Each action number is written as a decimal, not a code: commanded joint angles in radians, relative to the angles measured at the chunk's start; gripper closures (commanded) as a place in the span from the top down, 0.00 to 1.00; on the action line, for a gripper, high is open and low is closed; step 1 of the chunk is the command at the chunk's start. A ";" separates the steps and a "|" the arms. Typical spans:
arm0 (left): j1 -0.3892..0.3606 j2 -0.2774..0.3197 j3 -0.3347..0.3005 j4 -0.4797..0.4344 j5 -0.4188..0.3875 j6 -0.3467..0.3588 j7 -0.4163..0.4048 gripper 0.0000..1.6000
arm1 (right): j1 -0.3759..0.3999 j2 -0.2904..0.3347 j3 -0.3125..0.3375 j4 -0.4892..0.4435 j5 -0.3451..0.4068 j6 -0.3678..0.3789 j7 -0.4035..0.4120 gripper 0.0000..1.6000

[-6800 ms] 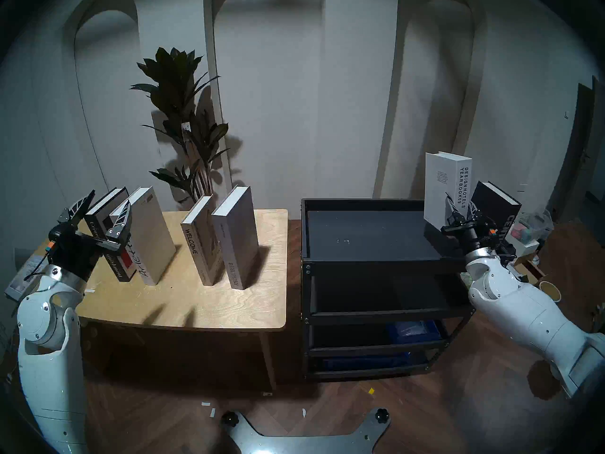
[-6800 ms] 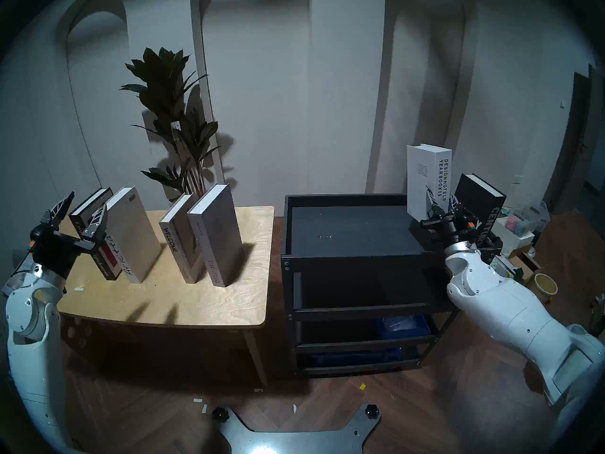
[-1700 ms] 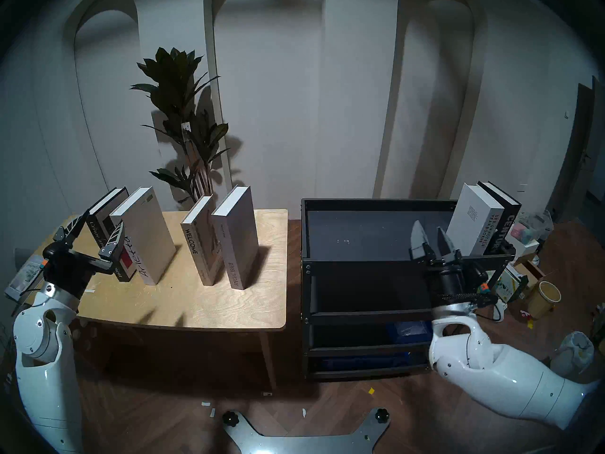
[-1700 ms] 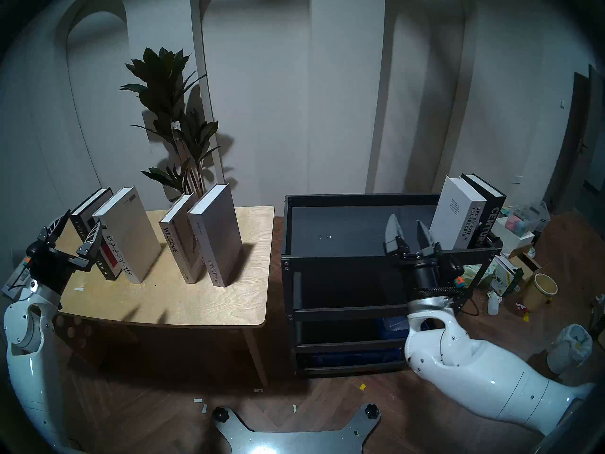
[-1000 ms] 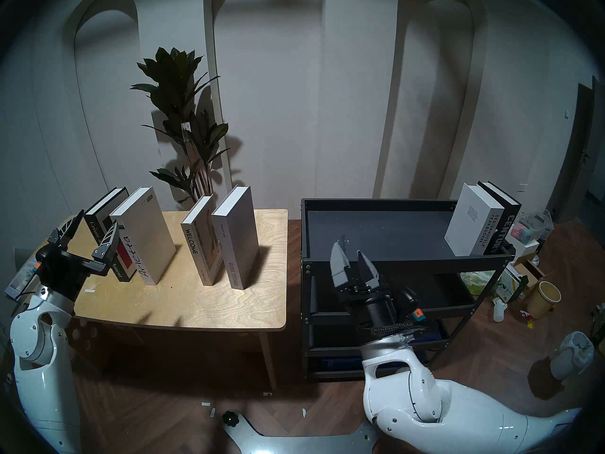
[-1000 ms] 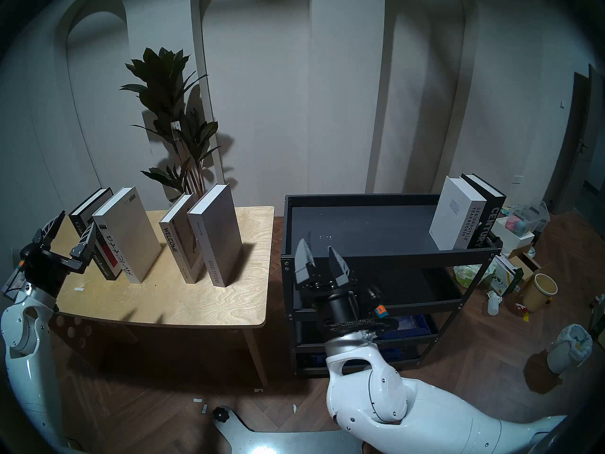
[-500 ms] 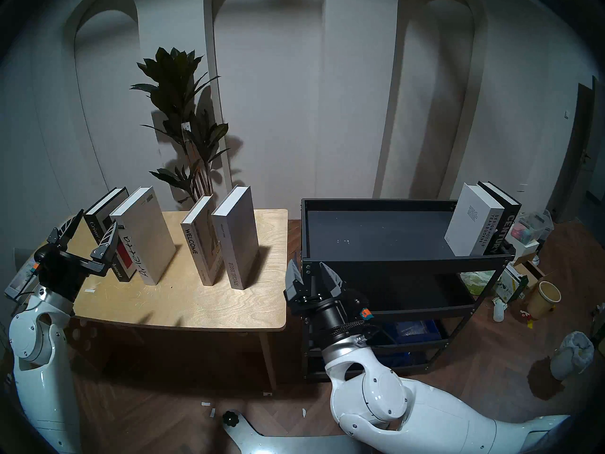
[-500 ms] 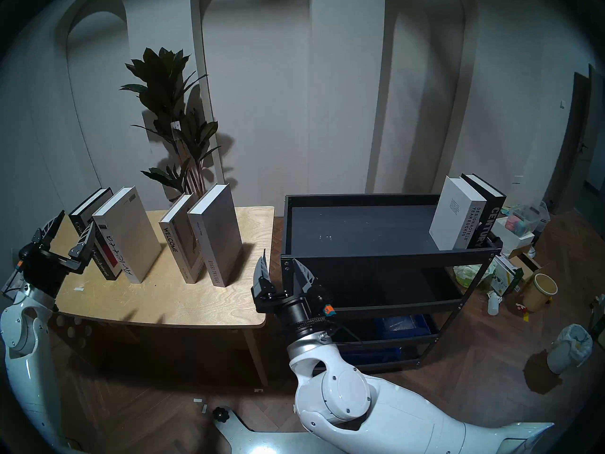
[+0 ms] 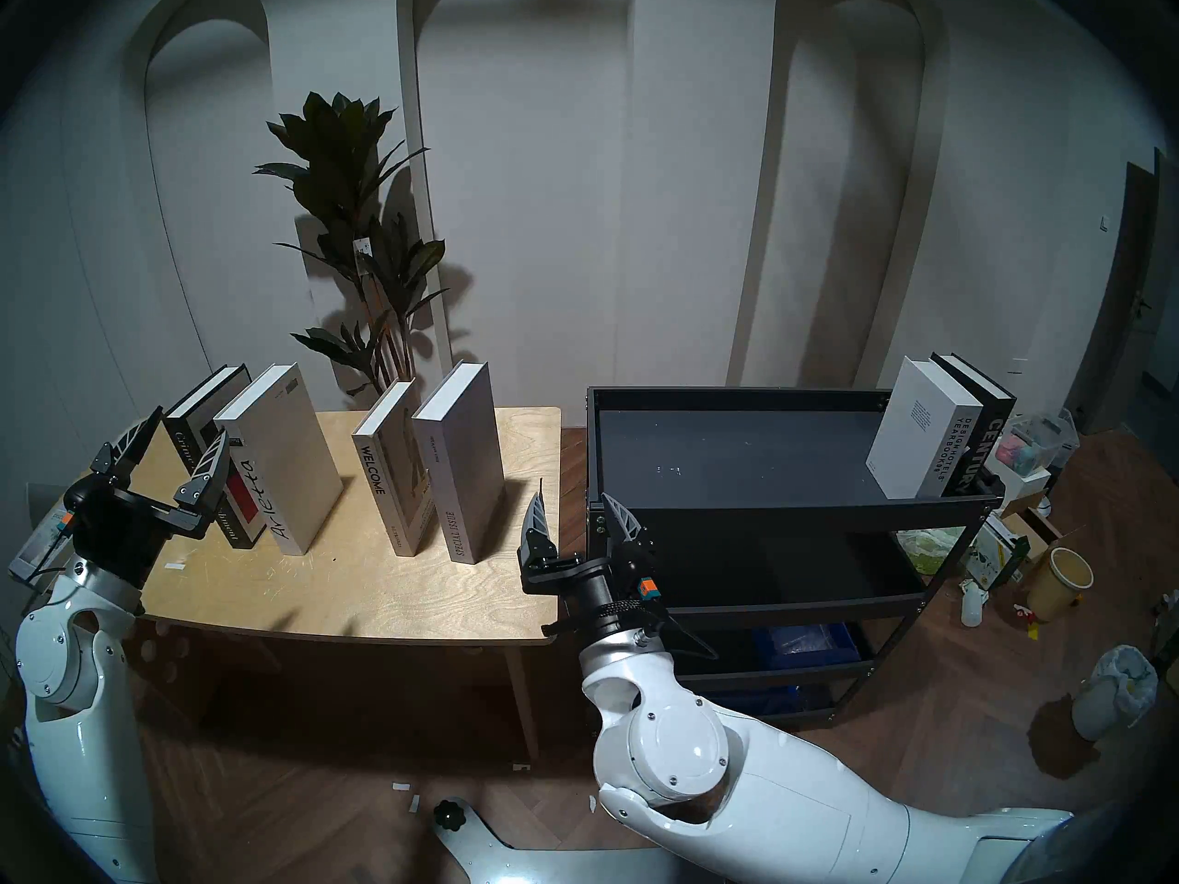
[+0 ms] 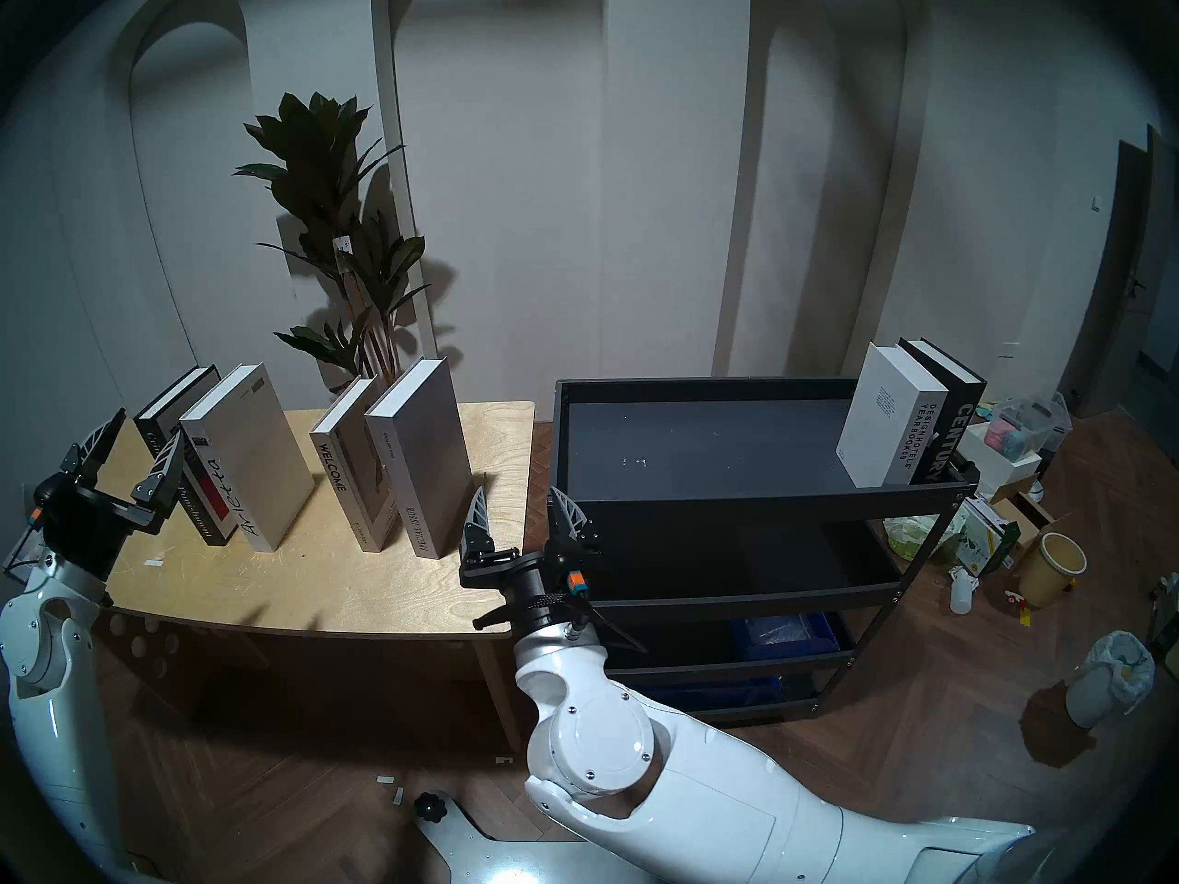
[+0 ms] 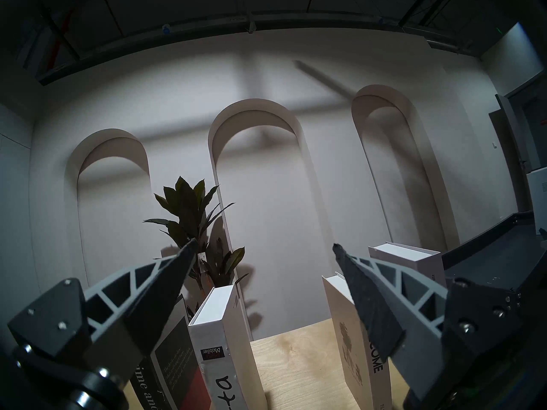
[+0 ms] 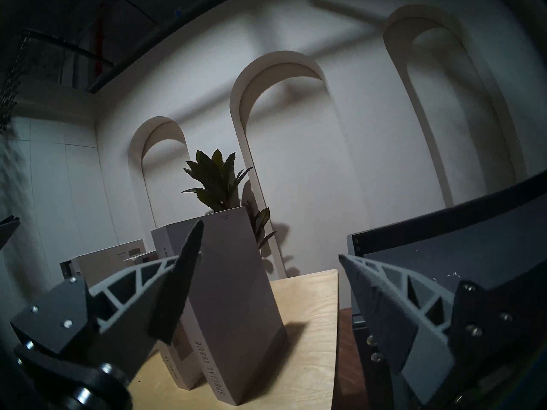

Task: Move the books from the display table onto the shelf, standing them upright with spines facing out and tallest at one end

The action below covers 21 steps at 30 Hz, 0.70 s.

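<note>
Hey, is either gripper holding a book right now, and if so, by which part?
Nothing is held. The left gripper and the right gripper are both open and empty.

Glossy white shells with small screws cover both arms, silver collars at the wrists. Each black end effector (image 9: 163,449) (image 9: 577,509) carries grey trussed fingers (image 12: 393,285) with dark pads, an orange-and-teal tag and thin black cable.
</note>
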State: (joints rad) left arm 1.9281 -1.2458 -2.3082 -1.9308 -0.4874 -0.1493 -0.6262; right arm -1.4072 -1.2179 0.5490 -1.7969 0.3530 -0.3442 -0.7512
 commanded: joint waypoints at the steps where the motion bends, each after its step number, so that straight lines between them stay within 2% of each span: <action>1: -0.006 0.002 -0.008 -0.012 -0.006 -0.006 -0.001 1.00 | 0.065 -0.113 -0.020 0.043 -0.140 0.039 -0.099 1.00; 2: -0.006 0.002 -0.008 -0.012 -0.006 -0.006 -0.001 1.00 | 0.065 -0.113 -0.020 0.043 -0.140 0.039 -0.099 1.00; 13: -0.007 0.001 -0.011 -0.011 -0.013 -0.006 -0.011 1.00 | 0.173 -0.206 -0.120 0.187 -0.326 0.107 -0.244 1.00; 21: -0.008 0.000 -0.013 -0.010 -0.016 -0.006 -0.017 1.00 | 0.257 -0.277 -0.222 0.307 -0.379 0.148 -0.325 1.00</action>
State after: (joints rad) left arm 1.9272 -1.2469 -2.3151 -1.9294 -0.4993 -0.1498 -0.6464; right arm -1.2510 -1.3945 0.3951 -1.5538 0.0236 -0.2248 -1.0160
